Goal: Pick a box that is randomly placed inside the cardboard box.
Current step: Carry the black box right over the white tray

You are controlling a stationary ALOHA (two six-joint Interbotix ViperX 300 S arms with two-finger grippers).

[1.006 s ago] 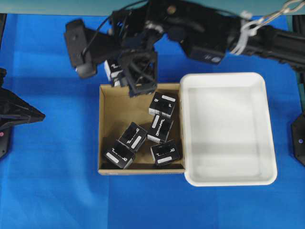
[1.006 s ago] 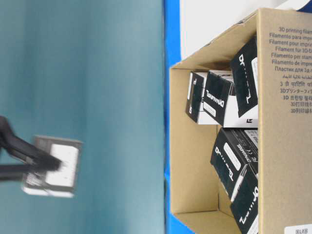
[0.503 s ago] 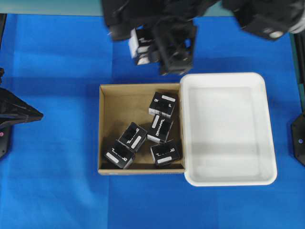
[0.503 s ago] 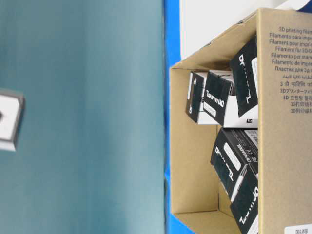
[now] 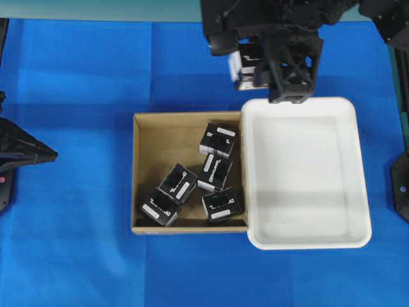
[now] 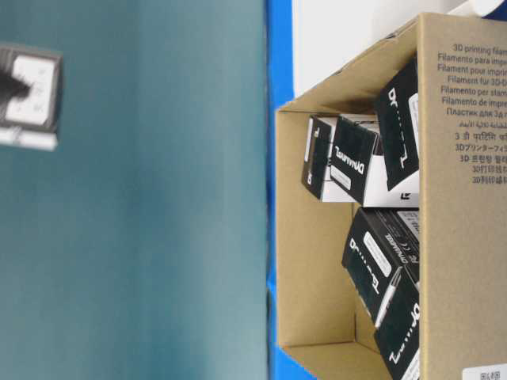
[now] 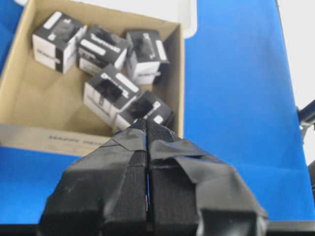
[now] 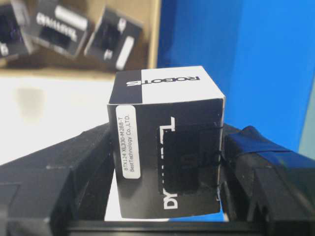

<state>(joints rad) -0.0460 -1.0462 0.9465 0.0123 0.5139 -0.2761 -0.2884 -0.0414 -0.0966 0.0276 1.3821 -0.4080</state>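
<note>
The small black cuboid carton (image 8: 166,152) held in the right gripper (image 5: 268,71) reads "ROBOTIS" in black on its white top panel, and a white sticker on its near face reads "BTX124 XL330-M288-T BestTechnology Co.,LTD."; large white letters beginning "DY" run up that face. Its printed face stands upright between the two taped black fingers (image 8: 256,167), which clamp it from left and right.

In the overhead view it hangs at about twelve o'clock from the white plastic tray (image 5: 361,192), just over the tray's far rim and clear of the shallow brown corrugated cardboard box (image 5: 153,137). Five alike black cartons (image 5: 216,139) lie scattered in that box, tilted at differing angles, one showing "DYNAMIXEL". The box's outer wall, in the table-level view, carries "3D printing filament" in several languages.

Everything rests on a bright blue cloth-covered table (image 5: 70,256), with a teal wall behind.

The left gripper (image 7: 146,132), at nine o'clock from the cardboard box, has its taped jaws pressed together, holding nothing.
</note>
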